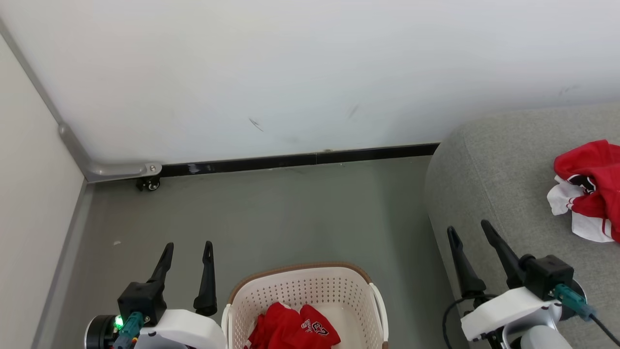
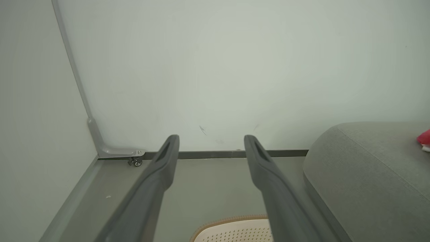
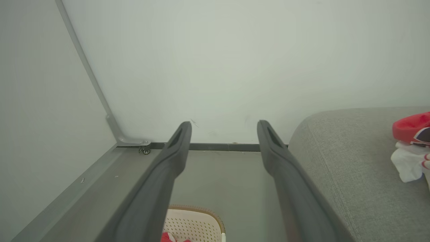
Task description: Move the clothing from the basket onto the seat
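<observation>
I am looking down past both arms at the floor [image 1: 271, 218]. The basket [image 1: 301, 268] is sitting between them, close in front of the robot, with its far rim curving toward the wall [image 1: 290, 72]. The left end effector [image 1: 189, 244] is hanging just left of the basket, its two fingers standing apart with nothing between them. The right end effector [image 1: 467, 226] is hovering over the near edge of the seat [image 1: 494, 184], fingers likewise spread and carrying nothing. I am reading this as a neutral pose: both are flanking the basket rather than reaching in, so either could be going in for the next pick.

The clothing is lying in two places. One red heap [image 1: 290, 332] is sitting in the basket's near part, crumpled and spreading roughly left to right. Its white "23" print is facing up, turned askew. Bare cream base is showing to its right. A red and white bundle [image 1: 588, 189] is lying on the seat at the right edge of the head view, well apart from the basket and bunched with no clear long axis. The bottom edge of the view is cutting off the basket, so I cannot tell which way its long axis runs. I am judging the job partly done, with the basket heap waiting.
</observation>
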{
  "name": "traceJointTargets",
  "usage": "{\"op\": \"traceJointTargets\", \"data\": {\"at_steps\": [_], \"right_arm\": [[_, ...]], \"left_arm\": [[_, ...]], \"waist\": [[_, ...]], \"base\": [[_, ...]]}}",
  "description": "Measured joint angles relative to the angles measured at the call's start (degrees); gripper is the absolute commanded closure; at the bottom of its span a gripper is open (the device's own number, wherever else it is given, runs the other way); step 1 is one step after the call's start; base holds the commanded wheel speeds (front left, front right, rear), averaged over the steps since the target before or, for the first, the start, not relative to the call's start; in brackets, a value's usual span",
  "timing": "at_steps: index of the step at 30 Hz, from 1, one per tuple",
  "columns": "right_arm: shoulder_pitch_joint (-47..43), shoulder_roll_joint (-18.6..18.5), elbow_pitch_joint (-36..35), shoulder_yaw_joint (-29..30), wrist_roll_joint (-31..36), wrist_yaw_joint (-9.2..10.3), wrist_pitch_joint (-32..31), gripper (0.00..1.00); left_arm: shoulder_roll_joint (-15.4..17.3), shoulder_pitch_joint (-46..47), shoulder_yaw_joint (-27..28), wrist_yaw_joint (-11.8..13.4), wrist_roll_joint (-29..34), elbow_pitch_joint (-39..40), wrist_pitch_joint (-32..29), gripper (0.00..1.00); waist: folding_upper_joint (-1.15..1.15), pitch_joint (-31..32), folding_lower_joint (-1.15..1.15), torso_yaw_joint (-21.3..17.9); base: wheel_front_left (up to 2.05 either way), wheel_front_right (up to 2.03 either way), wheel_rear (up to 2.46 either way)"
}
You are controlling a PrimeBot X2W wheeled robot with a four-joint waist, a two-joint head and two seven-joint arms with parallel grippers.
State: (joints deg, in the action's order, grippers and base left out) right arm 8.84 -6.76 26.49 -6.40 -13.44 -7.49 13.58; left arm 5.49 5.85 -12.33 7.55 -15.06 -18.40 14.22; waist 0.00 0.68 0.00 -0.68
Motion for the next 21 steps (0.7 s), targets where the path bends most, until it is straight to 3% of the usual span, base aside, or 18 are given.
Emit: {"op": "traceJointTargets", "data": {"at_steps": [21], "right_arm": [[-6.93,2.88,-5.33,3.76,6.59,0.0,-3.61,0.0]], "left_arm": [[-0.15,-2.13,0.96,-0.07,0.18,-1.56,0.0,0.0]], "waist": [[0.0,3.25,0.0,0.24]], "base": [[0.0,0.0,0.0]]}}
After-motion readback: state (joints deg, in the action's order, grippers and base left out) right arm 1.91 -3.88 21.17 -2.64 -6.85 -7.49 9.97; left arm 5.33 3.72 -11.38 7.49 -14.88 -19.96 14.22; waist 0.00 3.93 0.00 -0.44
